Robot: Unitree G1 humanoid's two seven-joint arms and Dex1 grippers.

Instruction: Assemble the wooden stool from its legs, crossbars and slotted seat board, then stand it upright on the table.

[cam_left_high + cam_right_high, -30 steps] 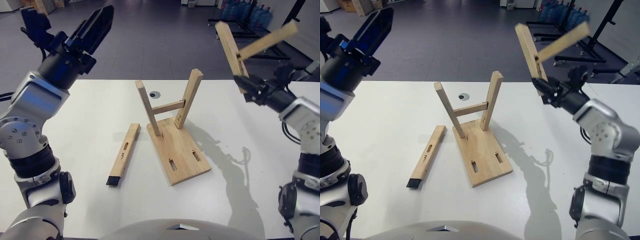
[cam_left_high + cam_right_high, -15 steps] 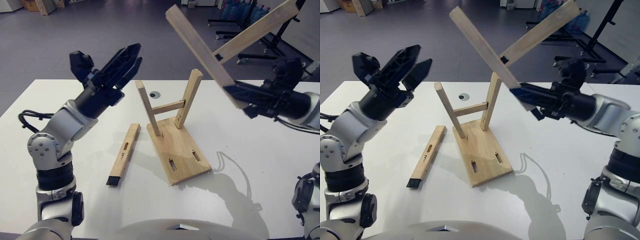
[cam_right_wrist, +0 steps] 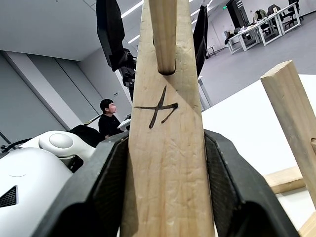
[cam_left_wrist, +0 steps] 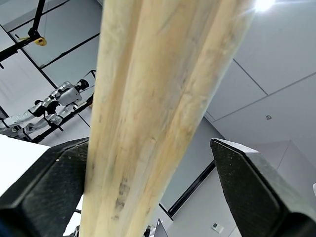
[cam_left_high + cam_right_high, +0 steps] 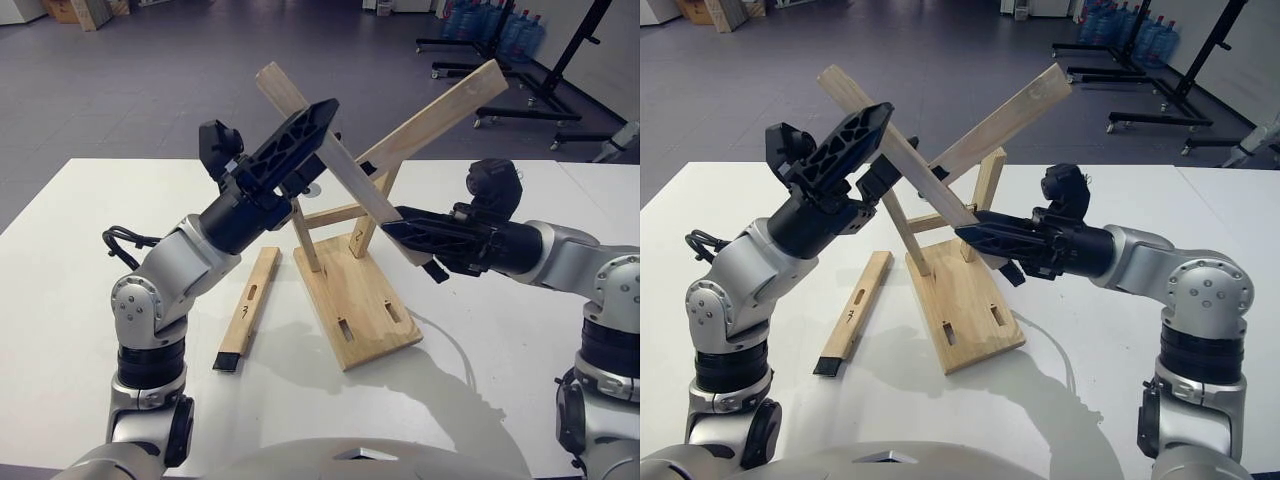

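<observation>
Grey floor (image 5: 150,60) stretches away behind the white desk (image 5: 80,250), where the slotted seat board (image 5: 365,300) lies flat. Two standing legs (image 5: 304,240) rise from its far end, leaning apart and joined by a short crossbar (image 5: 330,212). Just beside the board, toward my left, a loose leg (image 5: 248,308) rests flat on the desk, its dark tip nearest me. My right end effector (image 5: 410,240) is clamped tight on the lower end of a raised leg (image 5: 360,190), which slants up and to my left in the air above the standing legs. A long crossbar (image 5: 440,108) is plugged into that raised leg and juts up toward my right. My left end effector (image 5: 888,142) is spread wide, its fingers (image 4: 247,192) straddling the raised leg's upper part, with a gap showing between one finger and the wood.
</observation>
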